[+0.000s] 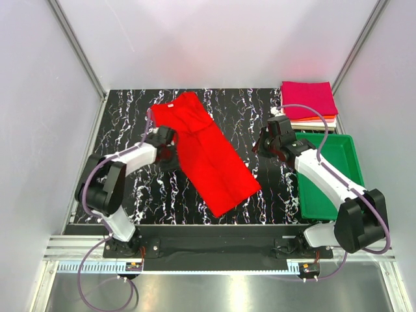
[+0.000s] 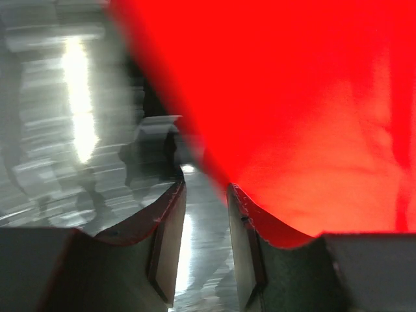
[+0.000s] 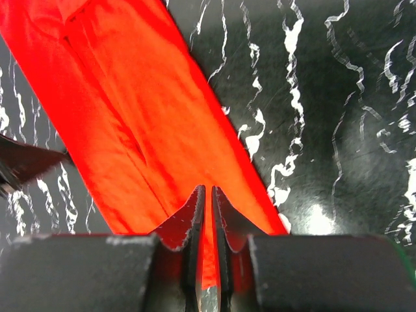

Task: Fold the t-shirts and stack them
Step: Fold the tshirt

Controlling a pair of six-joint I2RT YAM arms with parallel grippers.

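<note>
- Top external view: the red t-shirt (image 1: 211,159) lies flat as a narrow strip, its long axis running diagonally from collar at far left to hem at near centre.
- The left gripper (image 1: 172,148) sits at the strip's left edge and is the nearer. Its jaws are apart, with bare table between them and cloth against the right finger.
- The right gripper (image 1: 263,140) stands off to the shirt's right, fingers nearly together, apparently holding nothing.
- The folded stack (image 1: 309,99), magenta on top, rests far right, behind the green tray (image 1: 344,156).
- A white collar tag is too small to read, and no other writing shows.
</note>
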